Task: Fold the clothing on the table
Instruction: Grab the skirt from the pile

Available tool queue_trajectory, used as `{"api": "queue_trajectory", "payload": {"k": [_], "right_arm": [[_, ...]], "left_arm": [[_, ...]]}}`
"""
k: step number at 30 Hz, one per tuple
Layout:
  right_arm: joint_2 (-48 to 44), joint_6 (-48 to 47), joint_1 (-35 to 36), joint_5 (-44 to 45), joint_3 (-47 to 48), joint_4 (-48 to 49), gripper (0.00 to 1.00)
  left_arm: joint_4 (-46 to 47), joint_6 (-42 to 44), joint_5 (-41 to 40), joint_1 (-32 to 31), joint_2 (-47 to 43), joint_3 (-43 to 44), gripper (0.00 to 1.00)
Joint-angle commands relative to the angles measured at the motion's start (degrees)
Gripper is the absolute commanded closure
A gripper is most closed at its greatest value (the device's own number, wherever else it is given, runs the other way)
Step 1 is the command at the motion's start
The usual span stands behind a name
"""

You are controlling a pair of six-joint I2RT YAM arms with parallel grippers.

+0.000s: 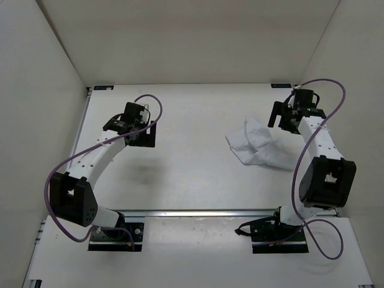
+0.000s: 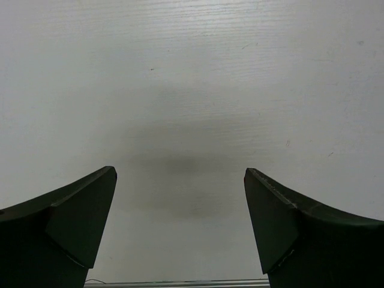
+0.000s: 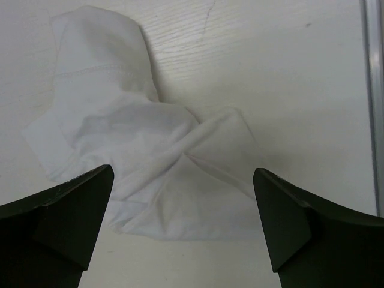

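1. Your left claw (image 2: 180, 174) hangs released over the left half of the table (image 1: 192, 180). Its two dark fingers (image 2: 72, 222) are spread wide above plain white surface, and only a soft shadow lies beneath them.
2. Your right claw (image 3: 183, 174) is released too, fingers parted, poised near the table's far right corner. The clothing (image 3: 138, 156) lies under and just ahead of it; neither fingertip touches the cloth.
3. The clothing, a crumpled white garment, sits on the right half of the table, bunched in overlapping folds. A stitched hem shows on the flap farthest from the claw. From above, its right edge runs in beside the right arm's forearm.
4. A wide stretch of table separates your two arms, and the garment's left edge lies well apart from the left claw.
5. Black corner brackets (image 1: 103, 88) mark the table's far edge, and an aluminium rail (image 1: 198, 212) crosses the near side by the arm bases.
6. White walls (image 1: 180, 42) close the table in at the far side, left and right. Purple cables (image 1: 53, 198) loop off both arms.
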Motion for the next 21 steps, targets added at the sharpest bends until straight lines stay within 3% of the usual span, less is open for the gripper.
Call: {"api": "queue_trajectory", "payload": {"k": [1,5,10,14,15,16,17,21], "right_arm": [[3.79,-4.84,2.18,-3.19,2.71,5.53,0.01],[10.02,-6.78,3.67,-8.03,4.02,7.90,0.01],[17.93,-10.56,6.31,-4.71,9.72,7.82,0.06],[24.43,-10.39,6.58,-4.70,15.01,5.80,0.41],[26.10,-10.47,6.75,-5.22,16.49,4.93,0.62],[26.55,-10.47,6.06,-5.58,18.07,3.70,0.74],[27.69,-10.30,6.05,-5.23,18.70,3.25,0.98],[27.54,-10.47,6.23,-6.89,25.97,-0.53,1.00]], "left_arm": [[2.65,-1.34,2.33,1.90,-0.92,2.32,0.02],[3.00,-1.07,3.56,2.70,-0.83,2.58,0.01],[3.97,0.07,2.16,2.71,-1.71,1.97,0.01],[4.06,-0.02,2.07,3.67,-2.50,1.01,0.02],[4.75,-0.28,1.81,3.41,-2.59,1.26,0.01],[5.11,-0.02,1.90,3.67,-2.94,0.83,0.01],[5.55,-0.71,2.16,3.67,-3.12,0.74,0.02],[6.78,-1.16,2.86,3.94,-3.99,0.56,0.02]]}}
